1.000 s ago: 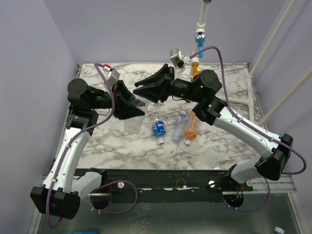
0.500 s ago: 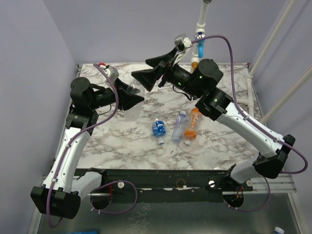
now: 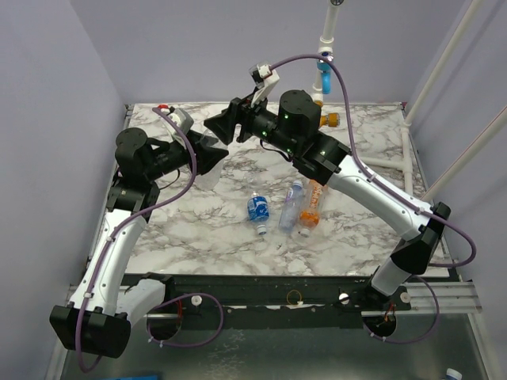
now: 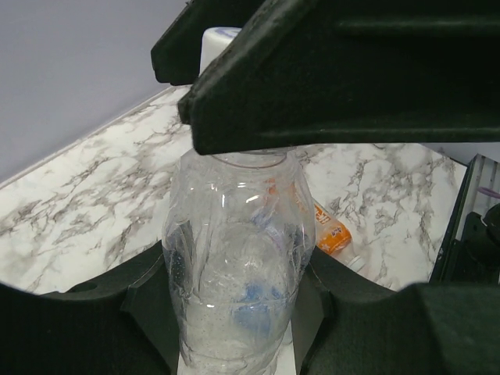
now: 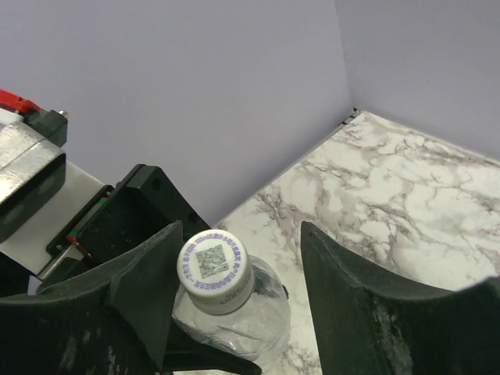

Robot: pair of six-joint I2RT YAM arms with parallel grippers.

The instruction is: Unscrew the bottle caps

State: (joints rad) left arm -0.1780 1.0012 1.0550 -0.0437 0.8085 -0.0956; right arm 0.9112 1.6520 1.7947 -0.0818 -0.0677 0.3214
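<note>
Right arm swung left since earlier frames; right hand [image 3: 224, 127] now above back-left of desk [image 3: 198, 237], facing left hand [image 3: 207, 152].

Top view: three bottles lying mid-desk: blue-label bottle [image 3: 257, 208], slim bottle [image 3: 291, 203], orange bottle [image 3: 312, 206]. Label text unreadable.

Left wrist view: left hand pinching fourth, clear bottle [image 4: 238, 258], by body; no label. One white cap [image 4: 219, 39] on neck, partly hidden by right hand.

Right wrist view: cap top carries purple QR code [image 5: 211, 262] ringed by tiny unreadable print. Right hand spread, fingers [image 5: 336, 289] straddling cap.
</note>
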